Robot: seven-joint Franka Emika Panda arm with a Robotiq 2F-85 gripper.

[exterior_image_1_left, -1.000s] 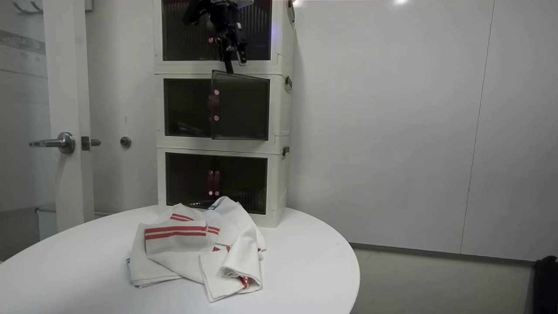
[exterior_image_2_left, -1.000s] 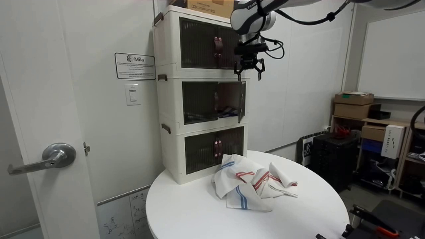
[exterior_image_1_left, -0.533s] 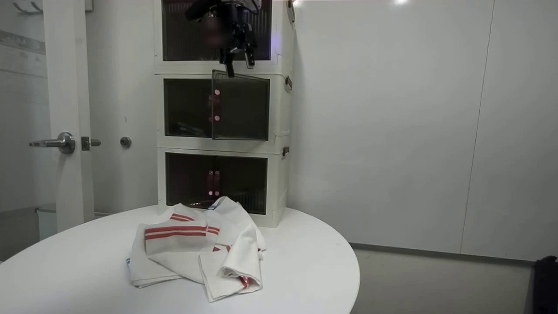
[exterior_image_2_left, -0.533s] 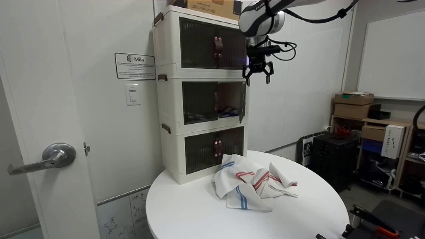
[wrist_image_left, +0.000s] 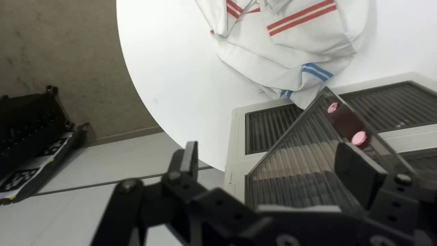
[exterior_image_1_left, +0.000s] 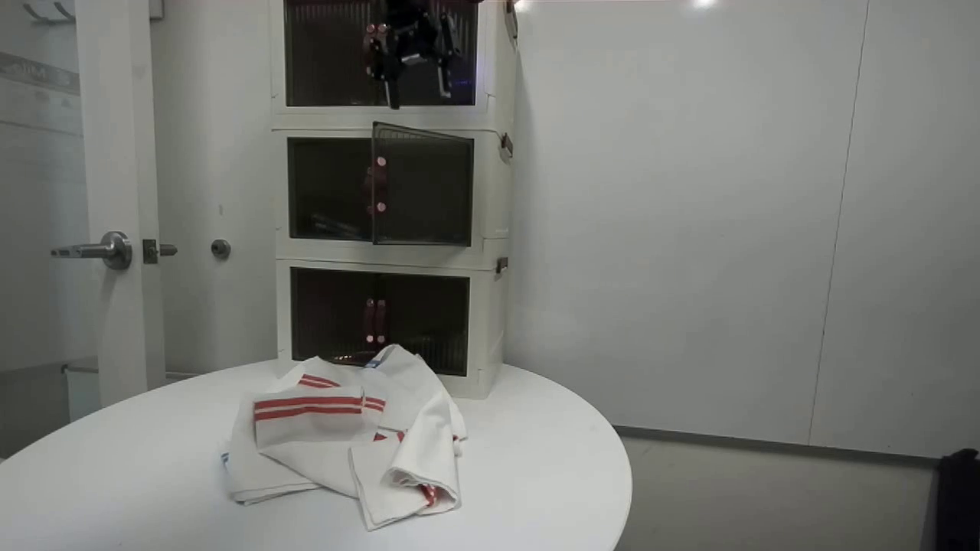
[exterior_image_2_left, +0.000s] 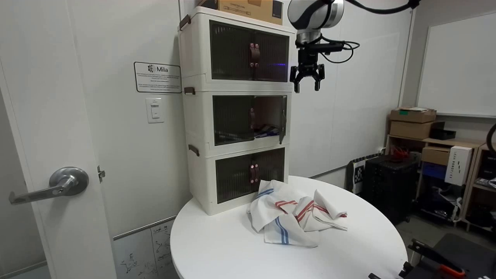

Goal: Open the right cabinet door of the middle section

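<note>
Fingers [wrist_image_left: 358,174] are spread wide apart, and the gripper [exterior_image_2_left: 307,88] hangs toward the top of the frame in both exterior views, with a gap to the right cabinet door [exterior_image_1_left: 425,191]. That door is swung out from the middle section [exterior_image_1_left: 321,249], left of centre in an exterior view. Readable text: the sign [exterior_image_2_left: 157,77] at upper left says "Mila", fine print too small. Whiteboard [exterior_image_2_left: 145,252] at lower left has marker scribbles, not legible. In an exterior view the door's nearly edge-on, with some dark bluish stuff [exterior_image_2_left: 267,131] inside; the wrist view gets the door's ribs and pink-studded handle [wrist_image_left: 345,122], centre right. Lower centre, striped towels [exterior_image_2_left: 298,213] are heaped on the round white table [exterior_image_2_left: 217,240], blocking part of the bottom box [exterior_image_2_left: 199,182]. Cardboard box [exterior_image_2_left: 248,11] along the top edge, light switch [exterior_image_2_left: 155,110] at left.
</note>
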